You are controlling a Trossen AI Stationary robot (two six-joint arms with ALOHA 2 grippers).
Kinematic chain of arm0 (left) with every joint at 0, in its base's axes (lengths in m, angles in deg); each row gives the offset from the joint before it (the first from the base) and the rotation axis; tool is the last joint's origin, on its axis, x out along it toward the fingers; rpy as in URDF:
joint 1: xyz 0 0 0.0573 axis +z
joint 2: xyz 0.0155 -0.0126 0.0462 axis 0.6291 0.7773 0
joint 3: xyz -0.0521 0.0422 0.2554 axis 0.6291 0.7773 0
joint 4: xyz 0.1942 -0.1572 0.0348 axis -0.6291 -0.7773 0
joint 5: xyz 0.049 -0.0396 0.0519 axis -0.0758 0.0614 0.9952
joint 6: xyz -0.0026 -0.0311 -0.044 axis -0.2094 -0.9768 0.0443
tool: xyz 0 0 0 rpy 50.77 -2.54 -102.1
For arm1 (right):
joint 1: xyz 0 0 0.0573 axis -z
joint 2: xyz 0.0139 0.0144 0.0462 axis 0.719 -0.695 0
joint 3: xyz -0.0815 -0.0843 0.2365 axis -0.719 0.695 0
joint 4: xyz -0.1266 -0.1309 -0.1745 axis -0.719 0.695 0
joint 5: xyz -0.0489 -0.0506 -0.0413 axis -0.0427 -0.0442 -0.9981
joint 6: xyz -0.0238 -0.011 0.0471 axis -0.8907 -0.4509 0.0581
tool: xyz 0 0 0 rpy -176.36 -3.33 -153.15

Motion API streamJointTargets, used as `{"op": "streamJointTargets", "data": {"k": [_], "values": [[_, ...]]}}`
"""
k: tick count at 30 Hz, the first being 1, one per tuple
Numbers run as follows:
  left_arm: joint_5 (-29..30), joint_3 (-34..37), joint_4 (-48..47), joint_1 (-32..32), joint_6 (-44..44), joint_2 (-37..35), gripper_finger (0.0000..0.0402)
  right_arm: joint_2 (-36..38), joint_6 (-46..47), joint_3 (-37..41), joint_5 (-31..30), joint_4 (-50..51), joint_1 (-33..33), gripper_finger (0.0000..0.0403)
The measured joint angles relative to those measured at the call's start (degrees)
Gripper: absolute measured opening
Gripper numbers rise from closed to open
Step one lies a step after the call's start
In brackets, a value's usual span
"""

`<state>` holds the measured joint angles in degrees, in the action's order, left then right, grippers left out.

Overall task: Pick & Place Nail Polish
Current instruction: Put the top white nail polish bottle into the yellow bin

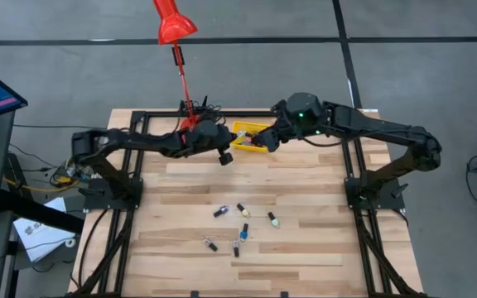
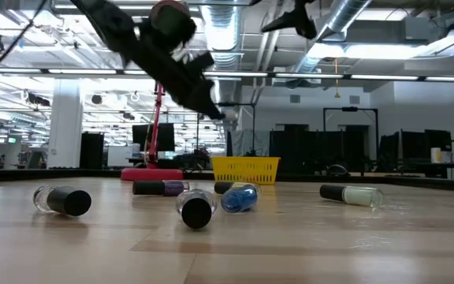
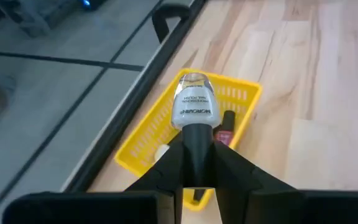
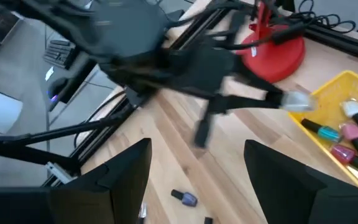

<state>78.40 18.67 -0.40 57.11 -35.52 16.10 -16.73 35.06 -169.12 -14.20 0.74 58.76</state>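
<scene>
Over the yellow bin (image 1: 250, 136) at the table's twelve o'clock edge, I have the left gripper (image 3: 196, 163) clamped by its cap on a white nail polish bottle (image 3: 194, 107), the glass end pointing out past the fingertips and hanging above the bin's open top. The left wrist view shows a red bottle (image 3: 226, 129) already lying in the bin; the right wrist view shows several more there, among them teal and pink ones. The right gripper (image 1: 265, 141) hangs at the bin's three o'clock side, its jaws spread wide and holding nothing. In my judgement the step in hand is the release. To do it well I would bring the bottle lower and square over the middle of the bin before parting the fingers, since it sits toward the near wall and a high drop could bounce off the bottles inside or tip over the rim. I would keep the right arm clear, as the two wrists are close together here. Six loose bottles (image 1: 243, 223) remain lying on their sides at the table's six o'clock half, a clear one (image 2: 239, 197) nearest the low camera, so the task is only partly done.
</scene>
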Motion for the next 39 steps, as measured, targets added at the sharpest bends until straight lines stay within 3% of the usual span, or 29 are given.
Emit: {"op": "streamJointTargets", "data": {"k": [4,14,30,39], "values": [[-4.46,-0.65,3.16,3.07,-0.19,5.42,0.005,2.1,0.89,0.0,-0.09,0.22,-0.97,0.0248],[-8.19,-6.16,3.34,5.29,-0.08,13.33,0.005,2.78,1.52,0.0,-0.39,0.94,-3.63,0.0248],[-8.28,-6.19,2.54,5.2,-0.04,15.23,0.0064,2.73,1.5,0.0,-0.42,1.05,-4.12,0.0248],[-8.23,-6.18,2.94,5.0,3.85,14.57,0.0126,2.68,1.5,0.02,-0.42,1.45,-4.16,0.0248]]}}
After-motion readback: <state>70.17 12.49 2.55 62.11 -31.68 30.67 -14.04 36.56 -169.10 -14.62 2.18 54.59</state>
